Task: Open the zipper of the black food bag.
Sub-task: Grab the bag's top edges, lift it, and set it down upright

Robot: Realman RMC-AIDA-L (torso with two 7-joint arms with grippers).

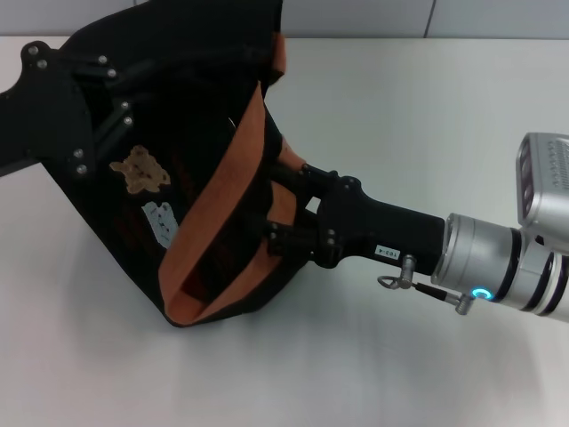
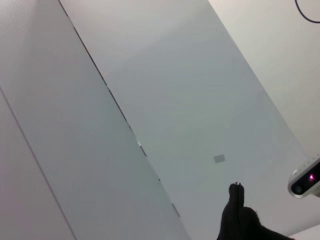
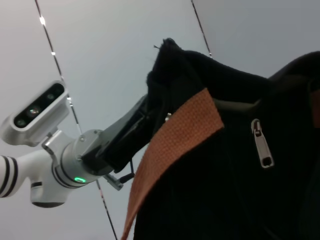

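Black bag (image 1: pixel 133 124) hides both claws' tips; right claw (image 1: pixel 283 213) is open and left claw (image 1: pixel 84 98) grips the bag; zipper pull (image 3: pixel 261 144) hangs free.

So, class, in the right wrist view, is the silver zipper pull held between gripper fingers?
No: the silver pull tab hangs free against the black food bag, nothing touching it.

No legible text: small label (image 1: pixel 388 251) on right arm, print unreadable.
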